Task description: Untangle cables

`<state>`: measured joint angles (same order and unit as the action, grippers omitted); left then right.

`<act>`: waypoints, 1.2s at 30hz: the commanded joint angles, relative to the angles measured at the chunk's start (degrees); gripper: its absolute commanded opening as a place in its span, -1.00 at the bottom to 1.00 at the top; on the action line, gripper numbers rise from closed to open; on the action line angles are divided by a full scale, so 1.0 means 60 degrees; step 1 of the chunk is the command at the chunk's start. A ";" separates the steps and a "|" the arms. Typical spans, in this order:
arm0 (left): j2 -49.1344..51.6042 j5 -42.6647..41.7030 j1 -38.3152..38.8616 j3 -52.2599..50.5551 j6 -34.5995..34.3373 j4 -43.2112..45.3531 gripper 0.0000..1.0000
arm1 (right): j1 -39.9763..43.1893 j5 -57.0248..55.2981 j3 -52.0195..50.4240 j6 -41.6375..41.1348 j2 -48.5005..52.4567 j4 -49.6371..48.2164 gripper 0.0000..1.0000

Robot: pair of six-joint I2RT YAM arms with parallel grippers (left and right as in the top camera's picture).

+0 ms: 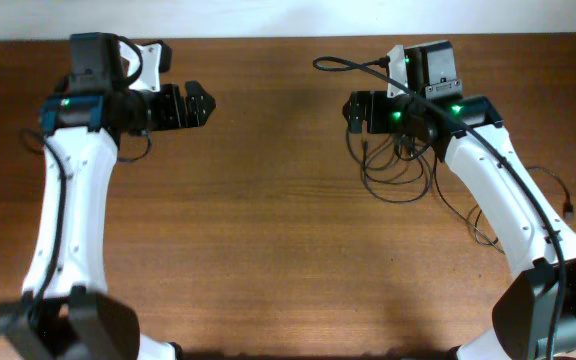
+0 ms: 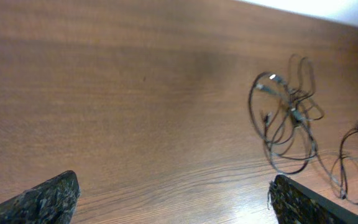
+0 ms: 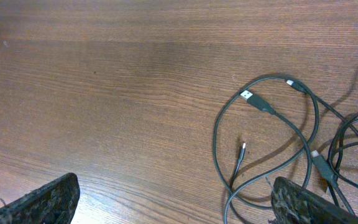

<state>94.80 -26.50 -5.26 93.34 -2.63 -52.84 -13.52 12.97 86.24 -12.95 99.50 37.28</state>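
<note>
The cables (image 1: pixel 398 175) are thin black cords lying in overlapping loops on the wooden table, right of centre, with more loops (image 1: pixel 480 225) trailing toward the right edge. My right gripper (image 1: pixel 353 112) hovers open at the bundle's upper left. In the right wrist view the cables (image 3: pixel 278 118) show a silvery plug (image 3: pixel 248 96) and a thin tip (image 3: pixel 243 149); one loop runs beside the right finger (image 3: pixel 303 202), and nothing lies between the fingers of the gripper (image 3: pixel 175 186). My left gripper (image 1: pixel 193 105) is open far to the left, over bare wood. Its wrist view shows the cables (image 2: pixel 288 118) at a distance from the gripper (image 2: pixel 174 186).
A thicker black cable (image 1: pixel 343 65) curls from the right arm's wrist at the table's far edge. The white wall edge (image 1: pixel 288 20) runs along the back. Both arms' white links (image 1: pixel 63 220) (image 1: pixel 508 210) stretch toward the front corners.
</note>
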 commanded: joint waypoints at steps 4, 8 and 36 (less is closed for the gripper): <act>-0.2550 0.0000 0.0036 0.0084 0.0080 0.0018 0.98 | 0.0015 -0.0025 0.0004 0.0015 0.0051 0.0007 0.97; -0.3424 0.0000 0.0036 0.0084 0.0084 0.0018 0.99 | 0.0015 -0.0025 0.0004 0.0015 0.0051 0.0007 0.97; -0.9242 -0.0004 0.0036 -0.8247 0.0084 0.8411 0.98 | 0.0015 -0.0025 0.0004 0.0015 0.0051 0.0007 0.97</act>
<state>44.29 -26.48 -5.19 47.53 -2.63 -4.19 -13.52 12.97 86.19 -13.08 99.53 37.23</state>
